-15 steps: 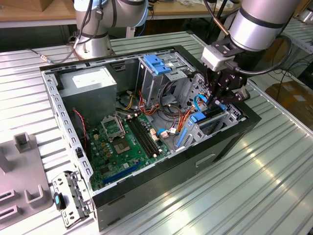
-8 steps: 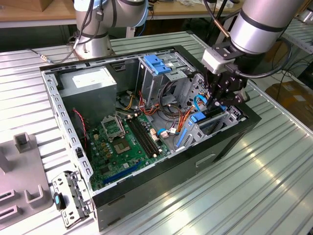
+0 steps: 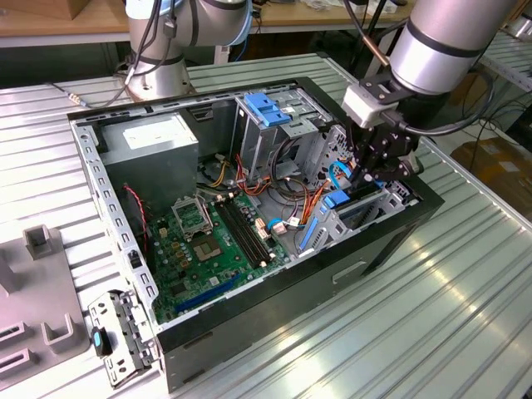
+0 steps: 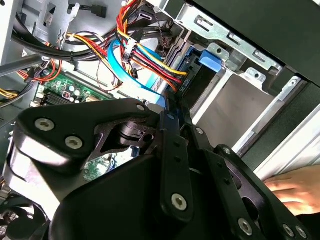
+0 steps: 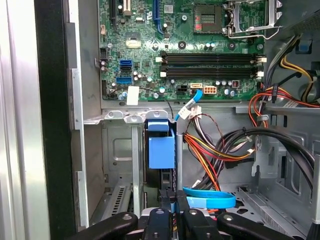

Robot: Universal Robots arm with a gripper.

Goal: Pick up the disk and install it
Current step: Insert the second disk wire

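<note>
Count: one open computer case (image 3: 249,328) on the worktop (image 3: 432,332); one motherboard (image 3: 204,249); four black memory slots (image 5: 212,65); one grey power supply box (image 3: 154,141); one claw (image 3: 374,170).

A ribbed metal table (image 3: 432,316) is carrying the open computer case (image 3: 249,208) and catching soft glare beside it. Beyond the case, a wooden bench (image 3: 58,21) is running along the back, with cardboard boxes (image 3: 495,158) sitting near the table's edge.
</note>
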